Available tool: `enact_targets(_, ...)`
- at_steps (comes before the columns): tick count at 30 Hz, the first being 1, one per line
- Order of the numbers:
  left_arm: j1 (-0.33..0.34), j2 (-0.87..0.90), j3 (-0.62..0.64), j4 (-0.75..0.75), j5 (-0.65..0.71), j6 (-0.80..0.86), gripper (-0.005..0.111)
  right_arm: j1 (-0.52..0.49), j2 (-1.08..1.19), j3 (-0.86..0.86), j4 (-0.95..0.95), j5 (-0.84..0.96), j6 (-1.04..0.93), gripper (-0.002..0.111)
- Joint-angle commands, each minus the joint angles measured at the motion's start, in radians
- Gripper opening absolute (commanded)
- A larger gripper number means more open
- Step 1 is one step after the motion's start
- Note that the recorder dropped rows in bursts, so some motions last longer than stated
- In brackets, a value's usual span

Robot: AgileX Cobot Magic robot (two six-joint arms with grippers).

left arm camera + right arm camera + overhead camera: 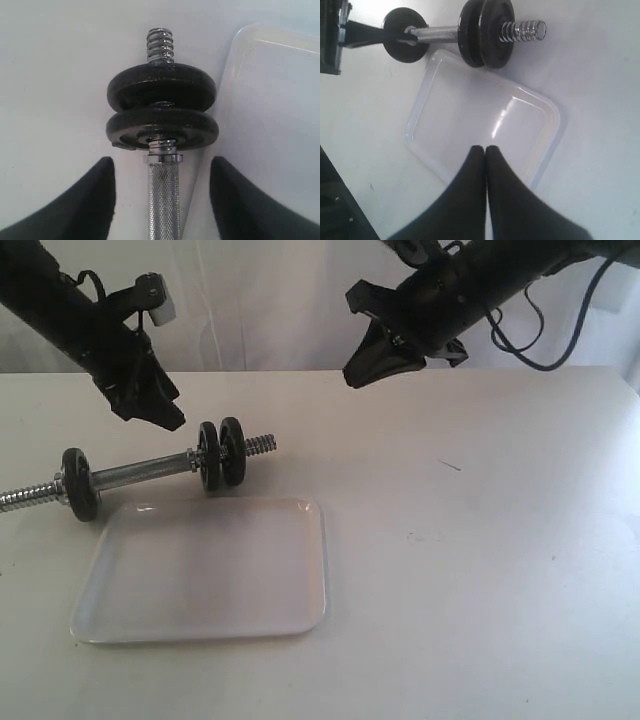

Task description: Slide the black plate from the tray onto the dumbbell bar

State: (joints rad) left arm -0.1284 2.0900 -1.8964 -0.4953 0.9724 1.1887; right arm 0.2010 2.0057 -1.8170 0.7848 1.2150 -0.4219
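Nearest, the tray (205, 632) lies flat on the white worktop (480, 570), its far rim just beside the bar (140, 470). The bar lies slantwise behind it and carries all three black discs. A lone plate (79, 483) sits toward its left end. A pair sits face to face near the threaded right end, made up of the inner plate (209, 455) and the outer black plate (233, 451). Further back and raised, the left gripper (150, 405) hangs over the bar's knurled middle, its jaws wide, one on each side of the bar and clear of it. The right gripper (375, 360) hangs high above the worktop, jaws pressed together tip to tip.
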Motion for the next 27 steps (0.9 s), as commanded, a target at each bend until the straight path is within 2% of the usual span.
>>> enact_targets(1,-0.002,-0.046,0.001,-0.009,0.021,-0.04,0.03,-0.048,-0.045,0.079,-0.006,-0.037,-0.023,0.0)
enact_targets(3,-0.002,-0.067,0.001,-0.001,0.014,-0.076,0.007,-0.071,-0.061,0.117,-0.008,-0.058,-0.026,0.0)
enact_targets(4,-0.001,-0.076,0.001,0.002,0.014,-0.097,0.0,-0.078,-0.07,0.13,-0.017,-0.066,-0.026,0.0)
enact_targets(14,0.075,-0.116,0.001,0.003,-0.007,-0.565,0.0,-0.103,-0.234,0.314,-0.22,-0.284,0.033,0.0)
enact_targets(17,0.097,-0.146,0.001,0.003,-0.029,-0.661,0.0,-0.103,-0.284,0.373,-0.307,-0.372,0.085,0.0)
enact_targets(23,0.12,-0.219,0.001,0.021,-0.13,-0.855,0.0,-0.103,-0.358,0.514,-0.36,-0.548,0.154,0.0)
enact_targets(27,0.12,-0.272,0.001,0.101,-0.219,-0.98,0.0,-0.103,-0.386,0.586,-0.36,-0.639,0.198,0.0)
